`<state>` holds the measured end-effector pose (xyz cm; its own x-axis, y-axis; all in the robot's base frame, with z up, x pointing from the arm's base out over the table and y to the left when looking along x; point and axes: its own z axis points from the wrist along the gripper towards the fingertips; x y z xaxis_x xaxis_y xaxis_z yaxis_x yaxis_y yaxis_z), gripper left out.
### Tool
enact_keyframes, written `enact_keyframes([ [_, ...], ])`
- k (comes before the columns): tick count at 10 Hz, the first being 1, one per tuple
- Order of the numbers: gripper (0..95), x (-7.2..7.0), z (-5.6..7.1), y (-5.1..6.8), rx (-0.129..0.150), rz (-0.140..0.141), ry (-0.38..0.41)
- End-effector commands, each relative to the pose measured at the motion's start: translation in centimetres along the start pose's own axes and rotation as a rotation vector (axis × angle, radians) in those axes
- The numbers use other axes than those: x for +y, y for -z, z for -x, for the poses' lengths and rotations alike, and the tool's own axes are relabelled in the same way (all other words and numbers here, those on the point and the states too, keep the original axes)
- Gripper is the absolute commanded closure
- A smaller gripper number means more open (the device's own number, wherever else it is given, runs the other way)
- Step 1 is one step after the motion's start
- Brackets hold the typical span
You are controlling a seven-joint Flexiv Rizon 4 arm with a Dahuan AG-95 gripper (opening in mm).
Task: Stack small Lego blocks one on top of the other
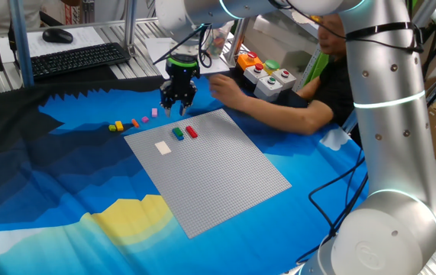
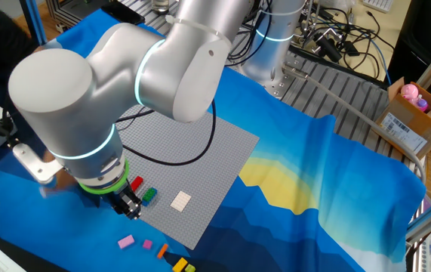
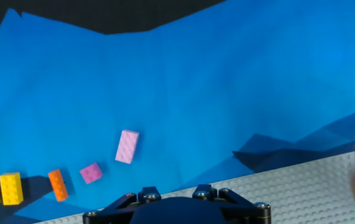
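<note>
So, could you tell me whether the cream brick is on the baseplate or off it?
On it: the cream brick lies flat on the grey baseplate.

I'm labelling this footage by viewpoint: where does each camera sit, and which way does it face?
One fixed view: from beside the arm's base, looking across the grey baseplate to the hand; silver arm links show.
The other fixed view: from the loose bricks' side, high, looking down past the arm's big joints at the baseplate.
Hand view: on the hand, facing down at the blue cloth; only the hand's black base shows.
Shared: all three show the pink brick and orange brick.
</note>
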<state>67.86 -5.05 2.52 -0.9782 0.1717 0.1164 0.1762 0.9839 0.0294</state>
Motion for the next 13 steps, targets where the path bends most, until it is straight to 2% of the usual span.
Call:
enact_keyframes([
  [1,57.0,-0.1,0.0,0.0,0.001,0.004,0.001],
  [6,57.0,0.0,-0.7,-0.1,-0.008,0.004,-0.007],
  [11,57.0,-0.1,-3.3,0.2,-0.007,-0.004,-0.022],
  [13,57.0,-0.3,-4.7,0.2,-0.009,-0.006,-0.035],
])
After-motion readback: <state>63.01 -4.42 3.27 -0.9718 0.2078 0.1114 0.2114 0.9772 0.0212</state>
